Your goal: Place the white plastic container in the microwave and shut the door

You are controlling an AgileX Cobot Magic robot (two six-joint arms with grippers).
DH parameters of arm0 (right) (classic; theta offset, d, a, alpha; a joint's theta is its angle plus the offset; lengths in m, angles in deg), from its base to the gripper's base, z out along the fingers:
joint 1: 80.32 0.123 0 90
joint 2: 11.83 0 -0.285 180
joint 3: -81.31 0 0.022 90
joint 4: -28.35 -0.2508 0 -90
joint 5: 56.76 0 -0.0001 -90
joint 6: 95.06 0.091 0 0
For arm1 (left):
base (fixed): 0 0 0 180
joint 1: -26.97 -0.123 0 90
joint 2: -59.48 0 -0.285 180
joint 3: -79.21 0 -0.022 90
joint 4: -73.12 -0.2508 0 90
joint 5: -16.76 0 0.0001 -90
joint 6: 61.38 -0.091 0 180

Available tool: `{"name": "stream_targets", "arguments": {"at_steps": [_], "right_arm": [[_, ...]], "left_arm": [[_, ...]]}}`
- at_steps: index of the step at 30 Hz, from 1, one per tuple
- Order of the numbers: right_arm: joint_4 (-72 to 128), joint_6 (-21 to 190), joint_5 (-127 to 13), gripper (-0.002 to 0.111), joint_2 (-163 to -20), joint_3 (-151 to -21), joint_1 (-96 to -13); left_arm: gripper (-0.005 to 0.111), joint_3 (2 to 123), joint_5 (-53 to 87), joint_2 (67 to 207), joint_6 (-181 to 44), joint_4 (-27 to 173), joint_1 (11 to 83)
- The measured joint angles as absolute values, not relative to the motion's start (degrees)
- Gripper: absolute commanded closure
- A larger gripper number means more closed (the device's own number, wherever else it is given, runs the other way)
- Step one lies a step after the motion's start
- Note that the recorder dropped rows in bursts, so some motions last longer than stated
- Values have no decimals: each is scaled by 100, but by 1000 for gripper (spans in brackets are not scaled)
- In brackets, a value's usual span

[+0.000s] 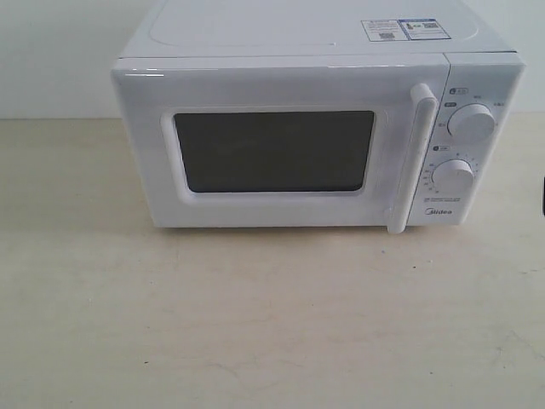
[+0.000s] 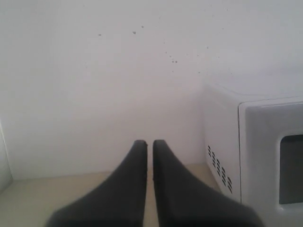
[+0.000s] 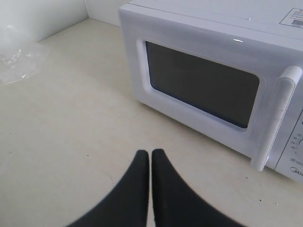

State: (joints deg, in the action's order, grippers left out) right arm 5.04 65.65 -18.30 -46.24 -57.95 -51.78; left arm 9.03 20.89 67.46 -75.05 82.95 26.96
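Note:
The white microwave (image 1: 289,81) stands at the back of the beige table (image 1: 255,324). Its door (image 1: 272,162), with a dark window and a vertical white bar handle (image 1: 409,162), is closed. The white plastic container is out of view in every frame. My left gripper (image 2: 149,142) is shut on nothing and hovers beside the microwave's (image 2: 222,142) vented side, facing the wall. My right gripper (image 3: 150,151) is shut and empty above the table, in front of the door (image 3: 203,85) and short of the handle (image 3: 274,118). Neither gripper shows in the exterior view.
Two round knobs (image 1: 471,122) (image 1: 454,177) sit to the right of the door. A crumpled piece of clear plastic (image 3: 16,61) lies on the table near the wall, away from the microwave (image 3: 189,28). A white wall (image 2: 118,71) closes off the back.

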Motion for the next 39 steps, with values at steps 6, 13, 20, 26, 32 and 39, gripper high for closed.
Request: {"name": "stream_targets", "arguments": {"at_steps": [6, 13, 20, 26, 32, 39], "right_arm": [[504, 6565, -1830, 108, -4624, -5795, -5178], [504, 6565, -1830, 108, -4624, -5795, -5178], [504, 6565, -1830, 108, -4624, -5795, -5178], [504, 6565, -1830, 108, -4624, -5795, -5178], [504, 6565, -1830, 108, -4624, -5795, -5178], [504, 6565, -1830, 108, -4624, -5795, -5178]], "left_arm": [[102, 432, 1897, 6746, -7330, 8295, 2696], [102, 218, 2103, 6746, -7247, 8295, 2630], [102, 218, 2935, 6746, -7247, 8256, 2446], [102, 218, 3320, 6746, -7258, 8256, 2435], [102, 218, 3330, 6746, -7237, 8520, 2459], [102, 218, 3330, 6746, -7237, 8555, 2468]]}}
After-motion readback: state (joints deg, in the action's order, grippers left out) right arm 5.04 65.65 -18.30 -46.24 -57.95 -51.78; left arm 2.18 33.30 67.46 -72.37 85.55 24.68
